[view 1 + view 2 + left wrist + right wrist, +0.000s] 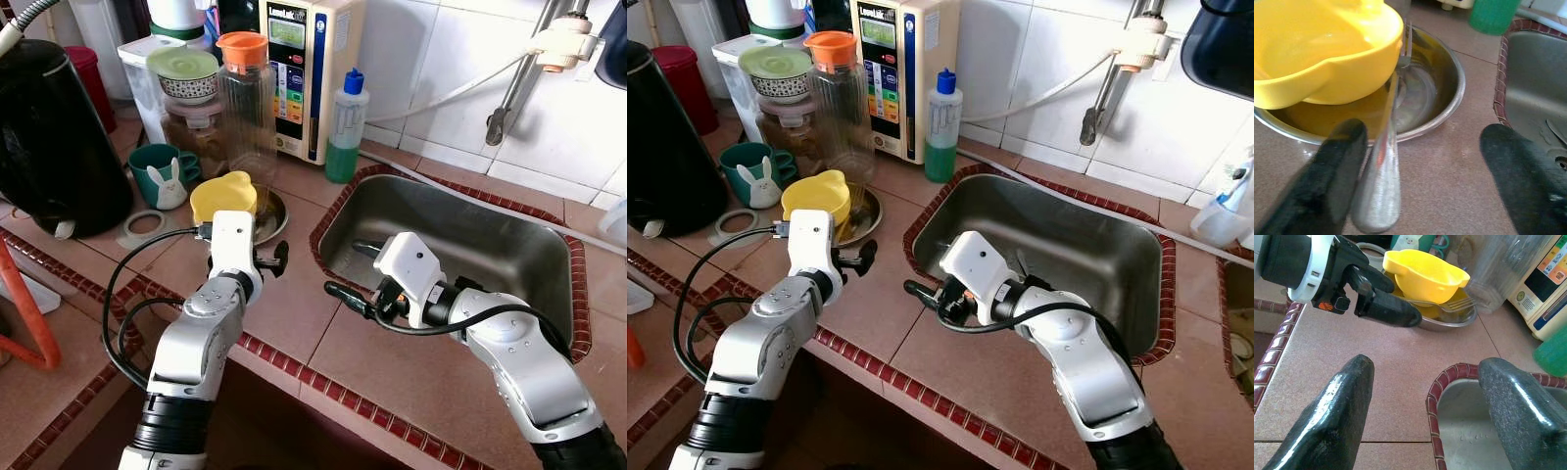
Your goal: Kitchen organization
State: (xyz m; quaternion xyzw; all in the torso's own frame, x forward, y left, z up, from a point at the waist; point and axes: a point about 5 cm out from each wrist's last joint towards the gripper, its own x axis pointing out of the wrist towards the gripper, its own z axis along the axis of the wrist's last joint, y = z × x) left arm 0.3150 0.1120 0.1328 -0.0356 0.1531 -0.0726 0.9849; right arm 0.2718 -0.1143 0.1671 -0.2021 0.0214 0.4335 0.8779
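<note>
A yellow bowl [223, 196] sits tilted inside a shallow steel bowl [272, 217] on the tiled counter, left of the sink [470, 235]. A metal fork [1383, 171] rests in the steel bowl, its handle sticking out over the rim. My left gripper [1422, 134] is open just in front of the steel bowl, one finger [1337, 161] beside the fork handle, holding nothing. Over the counter at the sink's near left corner, my right gripper [1425, 362] is open and empty, pointing toward the left gripper and the bowls.
Behind the bowls stand a clear pitcher with an orange lid [245, 108], a green bunny mug [162, 174], stacked containers and a water machine [304, 69]. A black kettle [54, 137] is at far left and a green soap bottle [345, 127] by the sink. A utensil [364, 249] lies in the sink.
</note>
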